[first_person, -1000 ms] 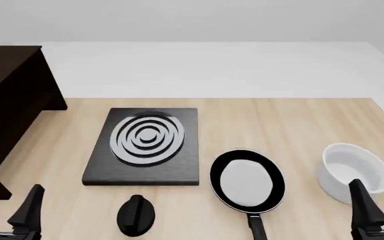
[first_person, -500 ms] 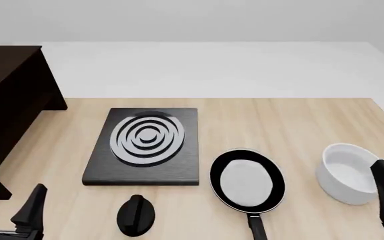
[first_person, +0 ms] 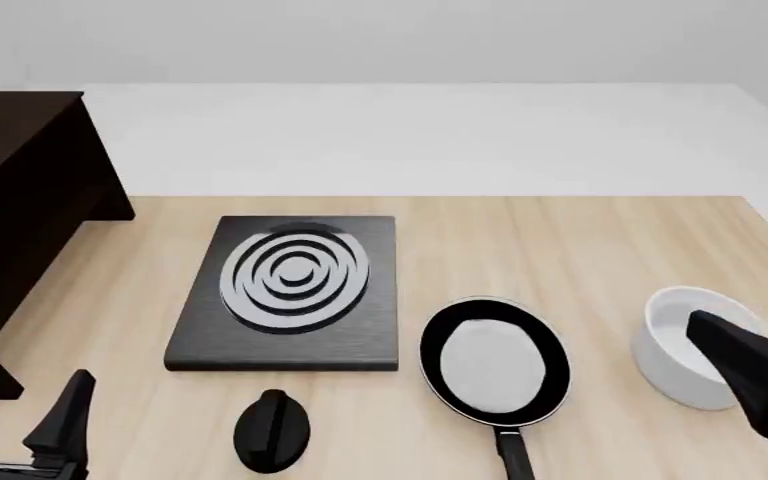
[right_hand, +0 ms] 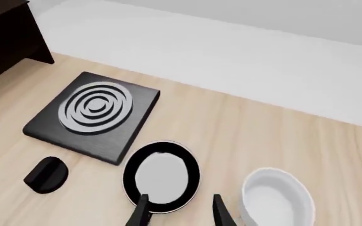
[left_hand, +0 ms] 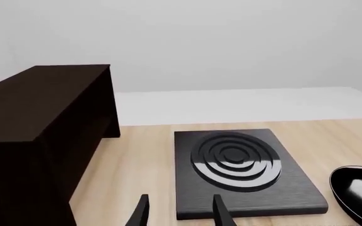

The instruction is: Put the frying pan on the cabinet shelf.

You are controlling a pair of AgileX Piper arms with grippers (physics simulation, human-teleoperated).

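Note:
The frying pan [first_person: 495, 365] lies flat on the table right of centre, black with a pale inside, its handle [first_person: 514, 455] pointing toward the front edge. It also shows in the right wrist view [right_hand: 162, 174] and partly in the left wrist view [left_hand: 360, 193]. The dark cabinet [first_person: 11, 200] stands at the far left; its flat top board [left_hand: 43, 99] shows, and no inner shelf is visible. My left gripper [first_person: 21, 415] is open and empty at the front left. My right gripper [first_person: 742, 308] is open and empty, tilted over the white bowl, right of the pan.
A square black stove plate [first_person: 291, 290] with grey rings lies left of the pan. A black knob [first_person: 272, 430] sits in front of it. A white bowl [first_person: 691, 345] stands at the right, near the table's right edge.
My right gripper has risen from the front right edge and tilted leftward over the white bowl. The left gripper, the pan and the other things have not moved.

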